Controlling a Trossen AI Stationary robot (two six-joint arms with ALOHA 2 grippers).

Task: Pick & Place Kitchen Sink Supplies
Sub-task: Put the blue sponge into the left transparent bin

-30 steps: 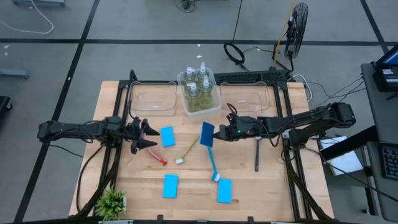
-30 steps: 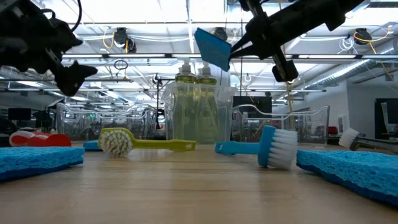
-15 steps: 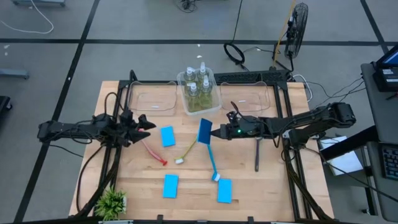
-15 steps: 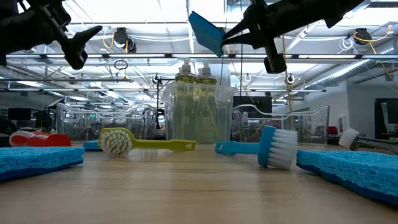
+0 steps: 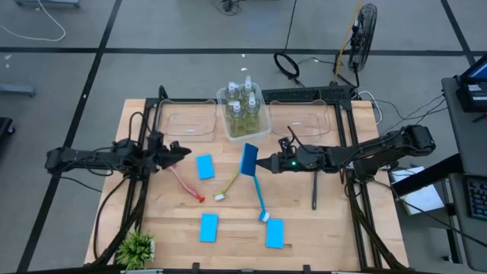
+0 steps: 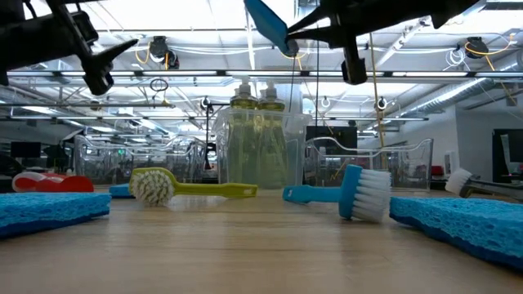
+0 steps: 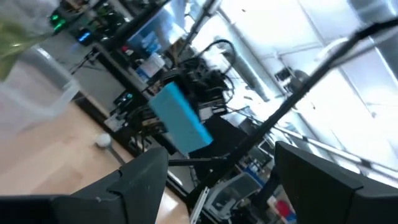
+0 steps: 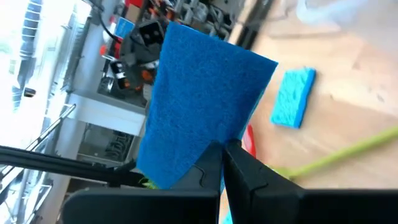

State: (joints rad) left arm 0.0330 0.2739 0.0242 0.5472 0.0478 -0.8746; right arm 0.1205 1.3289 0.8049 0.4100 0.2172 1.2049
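Blue and coarse-textured, a flat rectangular sponge (image 5: 249,160) hangs in the air over the middle of the table, clamped by one short edge in the right gripper (image 5: 261,163), whose fingers are shut on it; in the right wrist view the held sponge (image 8: 202,102) fans out broad and rough from the pinched edge. Seen from above it shows nearly edge-on, its long axis running roughly from 12 to 6 o'clock with the free end toward 12, and in the low view it sits tilted high above the brushes. Sponges count four in all: the held one, one (image 5: 205,167) lying at its 9 o'clock, one (image 5: 208,227) toward 7 o'clock, and one (image 5: 275,233) toward 5 o'clock. Brushes also count four: a yellow-green brush (image 5: 227,186) just below the held sponge, a blue brush (image 5: 259,199) running toward 6 o'clock, a red brush (image 5: 187,187) at 8 o'clock, and a dark grey brush (image 5: 314,190) at 4 o'clock. Four clear pump bottles (image 5: 243,107) of yellow-green liquid stand together in the middle bin (image 5: 222,97) at 12 o'clock, with one clear bin (image 5: 187,122) at 10 o'clock and another (image 5: 303,116) at 2 o'clock. The left gripper (image 5: 179,149) hovers at 9 o'clock near the table's left edge, fingers spread apart and holding nothing. A small potted plant (image 5: 138,246) stands at the near left corner of the wooden table (image 5: 335,228).
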